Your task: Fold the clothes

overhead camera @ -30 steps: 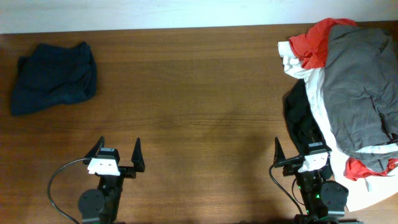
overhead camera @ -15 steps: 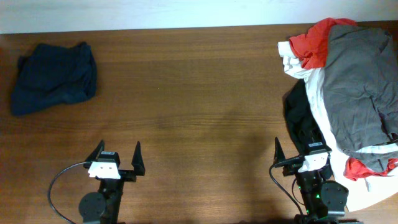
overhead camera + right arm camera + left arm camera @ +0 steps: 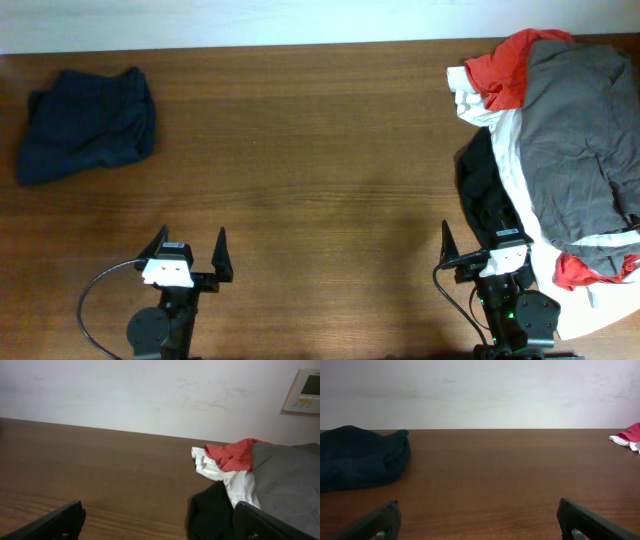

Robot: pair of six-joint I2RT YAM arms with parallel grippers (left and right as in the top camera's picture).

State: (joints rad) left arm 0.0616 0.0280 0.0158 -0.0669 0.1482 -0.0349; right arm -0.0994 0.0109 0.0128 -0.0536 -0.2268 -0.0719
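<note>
jaws, left and right alike, stand spread wide, gripping nothing, at the near edge of a brown wooden surface (image 3: 320,170) backed by a white wall (image 3: 480,390). a navy garment (image 3: 88,125) lies loosely folded at far left; grey, red, white and black clothes (image 3: 570,150) heap at right.

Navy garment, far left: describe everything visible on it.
The navy garment is dark blue, soft-looking fabric, loosely folded into a compact, roughly rectangular bundle. It lies alone at the far-left side of the wooden table, well apart from the mixed clothes pile on the right. Only the table touches it; no sleeves, seams or labels can be made out.
</note>
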